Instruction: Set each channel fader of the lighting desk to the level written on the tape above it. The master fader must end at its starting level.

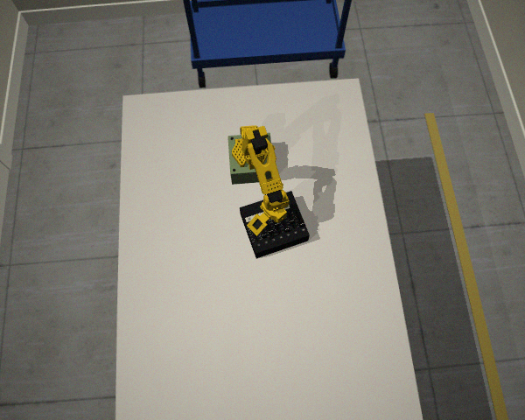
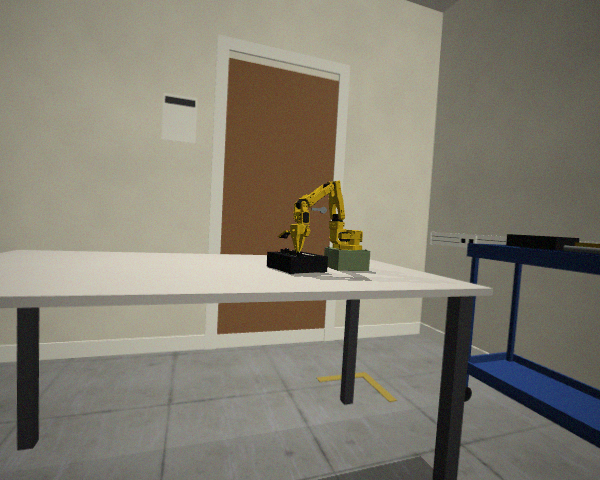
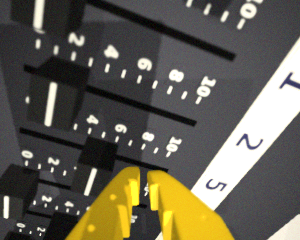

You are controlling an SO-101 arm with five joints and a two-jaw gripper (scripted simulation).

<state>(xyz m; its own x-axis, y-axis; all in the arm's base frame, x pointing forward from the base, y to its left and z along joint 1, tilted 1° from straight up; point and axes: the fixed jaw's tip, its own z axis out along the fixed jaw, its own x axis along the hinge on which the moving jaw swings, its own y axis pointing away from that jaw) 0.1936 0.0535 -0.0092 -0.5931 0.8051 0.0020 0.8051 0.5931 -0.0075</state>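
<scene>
The black lighting desk point(image 1: 282, 246) point(image 2: 296, 262) lies on the white table point(image 1: 185, 307) point(image 2: 135, 279) in front of the arm's green base point(image 1: 238, 175) point(image 2: 348, 260). In the wrist view I see its slots with scales from 0 to 10, and a white tape strip point(image 3: 270, 115) marked 1, 2 and 5. Black fader caps with white lines sit low in their slots: one point(image 3: 56, 93) near 2, one point(image 3: 96, 161) below it, and another point(image 3: 10, 186) at the left. My gripper point(image 3: 140, 184) point(image 2: 298, 251) is shut and empty. It points down at the desk just right of the middle cap, near the tape's 5.
A blue cart point(image 1: 262, 40) point(image 2: 543, 258) stands beyond the table's far end, with a dark flat box point(image 2: 540, 240) on its top shelf. A brown door point(image 2: 279, 155) is in the wall behind. A yellow floor line point(image 1: 461, 253) runs along the right.
</scene>
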